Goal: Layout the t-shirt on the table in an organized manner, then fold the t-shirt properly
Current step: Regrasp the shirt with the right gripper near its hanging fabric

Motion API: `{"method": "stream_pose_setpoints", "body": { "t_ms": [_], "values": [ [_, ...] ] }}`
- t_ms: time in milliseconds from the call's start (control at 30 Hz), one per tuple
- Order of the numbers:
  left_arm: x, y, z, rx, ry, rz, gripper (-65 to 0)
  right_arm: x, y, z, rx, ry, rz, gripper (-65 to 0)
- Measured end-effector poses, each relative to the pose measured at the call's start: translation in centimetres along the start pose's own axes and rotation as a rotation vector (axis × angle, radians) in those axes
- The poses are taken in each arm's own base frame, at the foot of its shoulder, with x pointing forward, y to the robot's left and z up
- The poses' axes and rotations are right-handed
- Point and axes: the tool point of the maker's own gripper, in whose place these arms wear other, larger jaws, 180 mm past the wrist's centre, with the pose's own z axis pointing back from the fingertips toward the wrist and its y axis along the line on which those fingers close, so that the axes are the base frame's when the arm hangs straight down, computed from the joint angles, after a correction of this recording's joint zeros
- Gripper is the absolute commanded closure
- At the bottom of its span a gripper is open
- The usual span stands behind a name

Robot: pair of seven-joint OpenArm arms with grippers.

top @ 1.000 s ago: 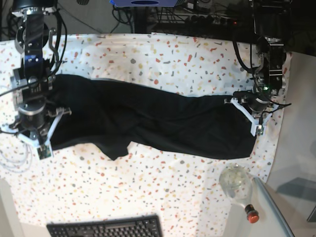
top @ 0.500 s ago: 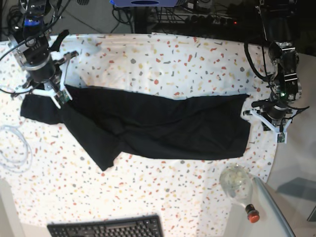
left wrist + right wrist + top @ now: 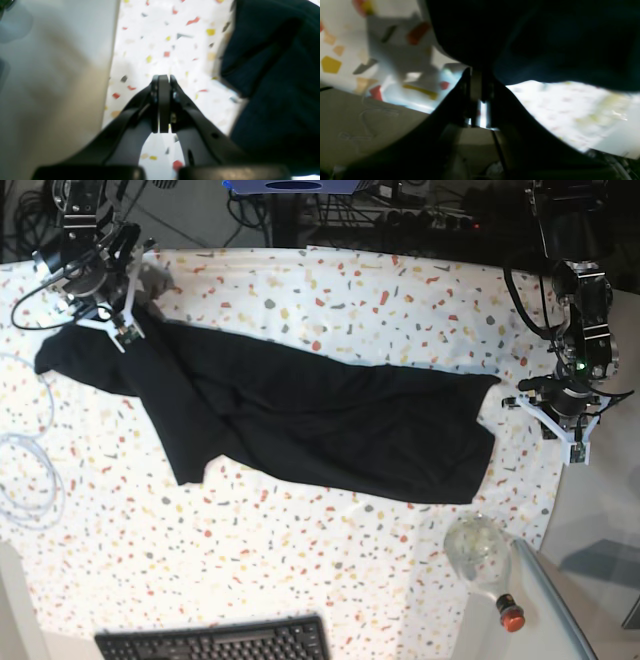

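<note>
Right gripper (image 3: pixel 118 330): you are pinching the t-shirt (image 3: pixel 300 425) at its far-left shoulder, likely to spread it; how tightly is unclear. T-shirt: lying rumpled across the table (image 3: pixel 350 290). Left gripper (image 3: pixel 572 448): sitting right of the t-shirt, fully closed, holding nothing

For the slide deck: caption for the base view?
Black t-shirt spread across speckled table, right gripper at its far corner.

— What do you have near the front edge?
— One black keyboard (image 3: pixel 215 641), cut off by the frame.

— And at your left corner?
— One clear glass bottle (image 3: pixel 480 556) lying on its side, red cap (image 3: pixel 511 615). One white cable (image 3: pixel 28 480) looped far right.
</note>
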Motion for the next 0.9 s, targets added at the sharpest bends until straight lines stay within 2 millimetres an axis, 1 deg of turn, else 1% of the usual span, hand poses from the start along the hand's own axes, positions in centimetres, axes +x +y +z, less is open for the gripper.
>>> {"method": "stream_pose_setpoints", "body": {
  "t_ms": [33, 67, 133, 167, 200, 267, 300, 333, 367, 433, 467, 500, 567, 600, 633, 667, 733, 800, 833, 900],
  "values": [
    [0.0, 0.0, 0.0, 0.001, 0.000, 0.002, 0.0, 0.8, -0.4, 1.1, -0.013, -0.035, 0.018, -23.9],
    [-0.1, 0.0, 0.0, 0.000, 0.002, 0.001, 0.0, 1.8, -0.9, 2.2, -0.026, -0.081, 0.011, -26.0],
    [-0.1, -0.2, 0.0, -0.004, 0.002, 0.003, 0.0, 4.1, -2.0, 4.1, -0.059, -0.171, -0.010, -26.1],
    [-0.2, -0.3, 0.0, -0.005, 0.003, 0.005, 0.0, 5.5, -2.5, 4.9, -0.067, -0.228, -0.022, -26.3],
    [-0.2, -0.3, 0.0, -0.007, 0.003, 0.004, 0.0, 6.7, -3.2, 5.4, -0.085, -0.265, -0.024, -26.9],
    [-0.3, -0.4, 0.0, -0.008, 0.008, 0.006, 0.0, 9.2, -5.2, 5.7, -0.122, -0.308, -0.029, -27.0],
    [-0.3, -0.4, 0.0, -0.009, 0.011, 0.007, 0.0, 10.6, -6.2, 5.4, -0.131, -0.320, -0.043, -27.2],
    [-0.2, -0.3, 0.0, -0.009, 0.005, 0.006, 0.0, 11.5, -6.9, 4.9, -0.131, -0.314, -0.060, -27.2],
    [-0.3, -0.4, 0.0, -0.009, 0.008, 0.007, -8.9, 12.5, -7.6, 4.5, -0.128, -0.298, -0.074, -27.2],
    [-0.5, -0.4, 0.1, -0.010, 0.008, 0.008, -27.5, 14.1, -8.5, 4.4, -0.121, -0.275, -0.113, -27.2],
    [-0.8, -0.4, 0.2, -0.011, 0.011, 0.005, -36.4, 14.7, -8.8, 4.7, -0.130, -0.276, -0.120, -27.2],
    [-1.2, -0.4, 0.2, -0.011, 0.022, 0.003, -43.3, 15.4, -8.9, 5.3, -0.132, -0.302, -0.131, -27.2],
    [-1.7, -0.4, 0.3, -0.008, 0.035, -0.003, -52.8, 16.2, -8.8, 6.3, -0.143, -0.337, -0.139, -27.2],
    [-2.0, -0.3, 0.3, -0.009, 0.037, -0.006, -55.0, 16.4, -8.7, 6.3, -0.136, -0.341, -0.141, -27.2],
    [-2.1, -0.4, 0.4, -0.012, 0.039, 0.000, -55.1, 16.6, -8.5, 5.8, -0.120, -0.325, -0.140, -27.2],
    [-2.2, -0.5, 0.4, -0.012, 0.042, -0.002, -54.5, 17.0, -8.6, 4.8, -0.105, -0.298, -0.136, -27.2],
    [-2.5, -0.4, 0.5, -0.011, 0.047, -0.003, -52.5, 18.6, -8.2, 2.3, -0.030, -0.267, -0.140, -27.2],
    [-2.5, -0.4, 0.4, -0.012, 0.051, -0.004, -51.8, 20.1, -7.6, 0.5, 0.039, -0.251, -0.131, -27.2],
    [-2.4, -0.4, 0.4, -0.012, 0.046, -0.003, -51.8, 20.4, -7.3, -0.2, 0.074, -0.248, -0.145, -27.2],
    [-2.4, -0.4, 0.5, -0.011, 0.045, -0.004, -51.8, 20.1, -6.7, -1.9, 0.137, -0.202, -0.186, -27.2]
  ]
}}
